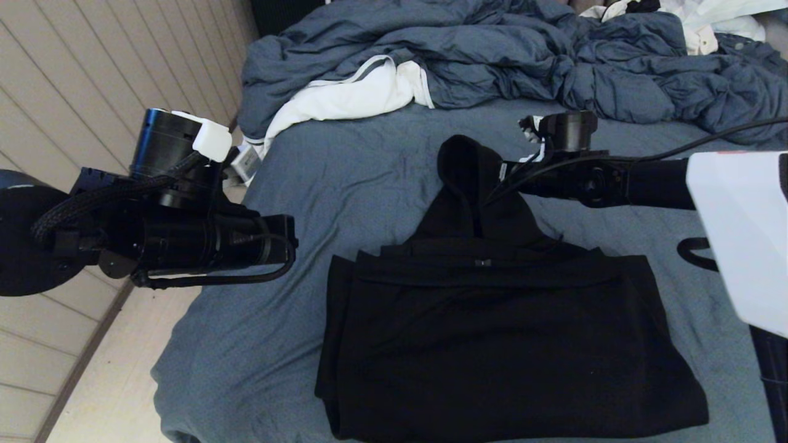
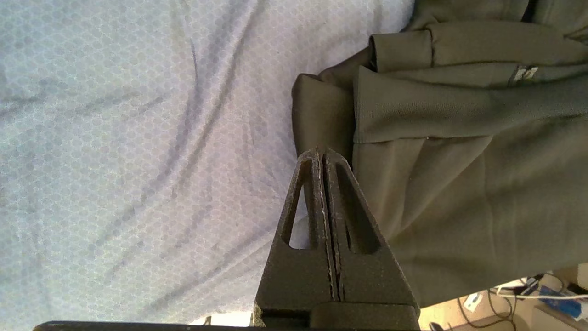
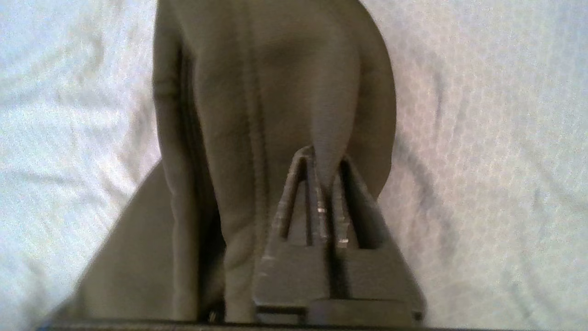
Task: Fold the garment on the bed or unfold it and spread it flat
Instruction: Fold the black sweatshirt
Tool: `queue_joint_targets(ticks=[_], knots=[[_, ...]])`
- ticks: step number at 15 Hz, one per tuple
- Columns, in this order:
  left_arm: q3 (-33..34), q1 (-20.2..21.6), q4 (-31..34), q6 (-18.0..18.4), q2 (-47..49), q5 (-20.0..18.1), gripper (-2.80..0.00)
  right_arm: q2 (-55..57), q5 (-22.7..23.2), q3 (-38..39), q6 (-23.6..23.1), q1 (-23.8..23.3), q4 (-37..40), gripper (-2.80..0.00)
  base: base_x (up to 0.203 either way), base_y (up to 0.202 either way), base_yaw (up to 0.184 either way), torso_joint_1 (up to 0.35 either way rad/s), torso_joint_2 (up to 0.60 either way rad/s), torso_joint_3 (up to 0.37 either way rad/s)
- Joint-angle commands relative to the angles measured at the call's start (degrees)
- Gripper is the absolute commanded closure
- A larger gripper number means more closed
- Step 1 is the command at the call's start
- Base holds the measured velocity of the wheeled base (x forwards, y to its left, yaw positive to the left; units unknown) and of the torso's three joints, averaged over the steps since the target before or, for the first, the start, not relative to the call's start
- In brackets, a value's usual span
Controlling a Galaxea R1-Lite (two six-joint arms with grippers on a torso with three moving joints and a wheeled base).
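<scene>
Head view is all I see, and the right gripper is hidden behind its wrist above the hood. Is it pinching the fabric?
Observer: Yes. The right wrist view shows the right gripper shut on a fold of the garment, at its hood.
Operator: And the left gripper?
Observer: The left gripper is shut and holds nothing.
Operator: Where is it?
Observer: Beside the garment's folded side edge, above the bed.
</scene>
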Motion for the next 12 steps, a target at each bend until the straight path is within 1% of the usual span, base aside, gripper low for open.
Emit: queue_joint_targets(ticks=[1,5,7,8,10,12], knots=[[0.2,-0.4,0.0,-0.1,-0.1,0.0,0.00,-0.8,0.0,0.0,0.0,0.0,0.1,0.00,0.000,0.000,0.000,0.000,0.00,0.000],[2.1,-1.7,0.0,-0.1,-1.6,0.4,0.00,-2.9,-0.1,0.8,0.3,0.1,0.4,0.00,0.000,0.000,0.000,0.000,0.00,0.000],[2.0,-2.2,0.0,-0.1,-2.6,0.5,0.00,-6.8,-0.1,3.9,0.9,0.5,1.0,0.00,0.000,0.000,0.000,0.000,0.00,0.000],[2.2,-2.5,0.0,-0.1,-3.0,0.6,0.00,-9.2,0.1,6.5,1.1,0.7,1.3,0.00,0.000,0.000,0.000,0.000,0.00,0.000],[2.6,-3.7,0.1,-0.2,-3.9,0.5,0.00,-15.4,0.8,14.2,1.1,1.3,1.5,0.00,0.000,0.000,0.000,0.000,0.00,0.000],[3.4,-4.7,0.0,-0.3,-4.8,0.5,0.00,-21.9,3.1,22.3,1.0,1.5,1.4,0.00,0.000,0.000,0.000,0.000,0.00,0.000]])
